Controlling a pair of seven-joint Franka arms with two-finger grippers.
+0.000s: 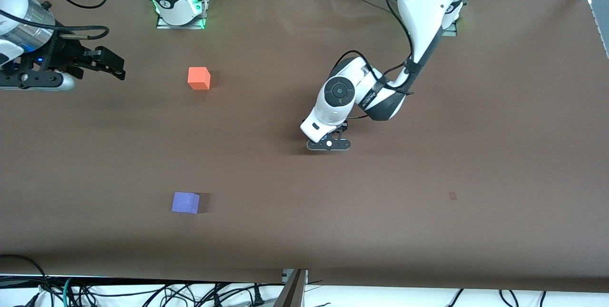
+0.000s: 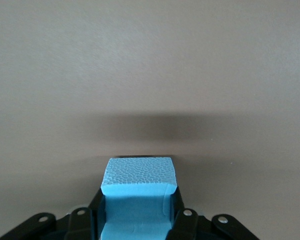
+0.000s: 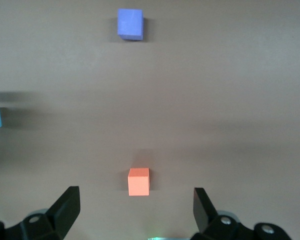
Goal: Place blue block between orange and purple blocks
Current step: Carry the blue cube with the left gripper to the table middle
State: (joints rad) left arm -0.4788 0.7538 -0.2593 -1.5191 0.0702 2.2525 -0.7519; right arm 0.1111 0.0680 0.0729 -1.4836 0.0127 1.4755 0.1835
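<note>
- Only the left wrist view shows the left pincer [image 2: 138, 220] clamped on the blue block [image 2: 139, 197], low over the tabletop [image 1: 428, 193].
- Toward the right arm's end from it: orange block [image 1: 199, 78], purple block [image 1: 185, 202].
- Right pincer [image 3: 136, 207] is moving, spread wide.

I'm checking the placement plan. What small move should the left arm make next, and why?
Probably set the blue block down about where it is now and let go, short of the gap between the orange block and the purple block. The left tool is shut on it, away from that gap. The right tool is moving, open, high over the table and away from the orange block.
</note>
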